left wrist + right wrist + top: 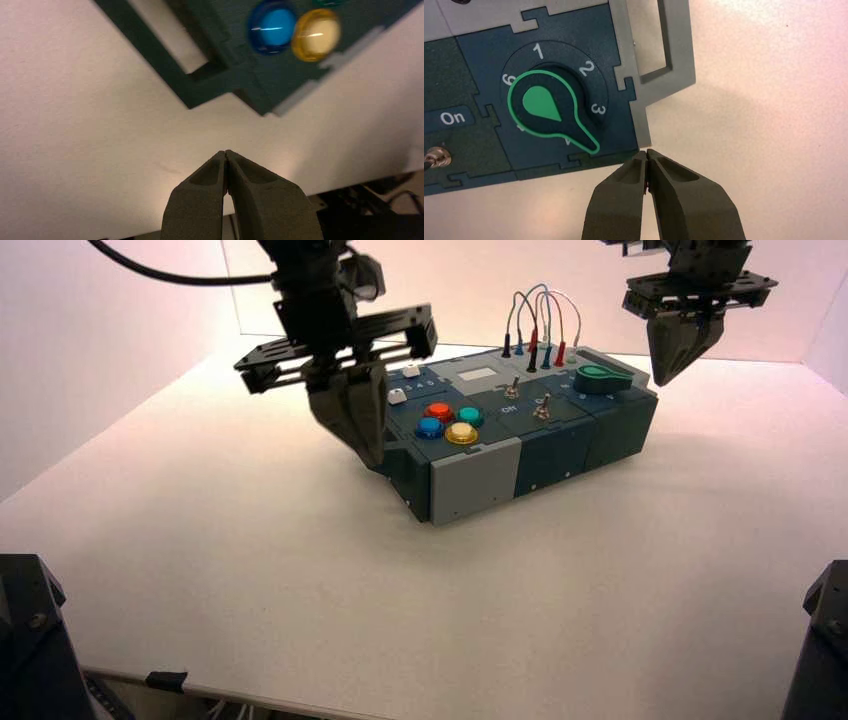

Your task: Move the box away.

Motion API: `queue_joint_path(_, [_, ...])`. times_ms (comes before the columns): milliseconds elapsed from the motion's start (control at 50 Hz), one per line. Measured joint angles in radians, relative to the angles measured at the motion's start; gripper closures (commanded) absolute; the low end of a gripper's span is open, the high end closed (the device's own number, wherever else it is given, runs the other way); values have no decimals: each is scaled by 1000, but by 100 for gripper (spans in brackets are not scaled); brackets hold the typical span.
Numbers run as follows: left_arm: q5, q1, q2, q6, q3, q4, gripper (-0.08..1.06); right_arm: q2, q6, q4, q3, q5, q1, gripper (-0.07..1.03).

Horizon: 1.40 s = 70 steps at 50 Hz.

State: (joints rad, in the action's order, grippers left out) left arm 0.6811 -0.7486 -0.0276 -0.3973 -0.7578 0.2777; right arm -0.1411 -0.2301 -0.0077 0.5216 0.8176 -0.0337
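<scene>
Fingers together on both arms — my left gripper (362, 420) near the button end, my right gripper (680, 345) by the knob end of the box (475, 480) on the counter (330, 590). Pushing unevenly — one corner first — could swivel it.

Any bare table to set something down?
Yes: the table in front of the box, and left of it beyond the left gripper. It's crowded at the box's ends, with the right gripper by the right one.

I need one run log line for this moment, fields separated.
left gripper: by box's left end | right gripper: by its right end | contact: cannot tell
</scene>
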Motion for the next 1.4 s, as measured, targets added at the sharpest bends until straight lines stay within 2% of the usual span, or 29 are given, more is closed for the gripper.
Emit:
queue_joint_path(100, [14,2,0,-54,6,-74,101,-8,0,0,0,-6,0,98])
queue_joint_path(120, [14,2,0,-54,6,-74,100,-8,0,0,0,-6,0,98])
queue_joint_path(160, [20,2,-3,-63,14,-95,101,-11,0,0,0,-6,2,98])
queue_joint_path(220, [31,2,-8,-64,29,-103,100,-15,-2,-2,0,-8,2,98])
queue_joint_path(360, [78,2,-14,-55,64,-87,100,-25,0,-2,0,-8,2,98])
queue_joint_path(580, [141,0,-32,-52,106,-84,101,-26,0,-2,-2,-6,2,98])
queue_joint_path(780, [189,2,-74,-35,133,-80,101,-26,0,-2,-5,-6,2,98])
queue_joint_path(880, [192,2,-87,-34,135,-77,101,-28,0,-2,-5,-6,2,98])
queue_joint_path(1160, [169,0,-176,5,156,-77,101,-26,0,-2,-6,-6,2,98])
queue_joint_path(1400, [120,0,-209,9,167,-97,101,-28,0,-3,-6,-8,2,98])
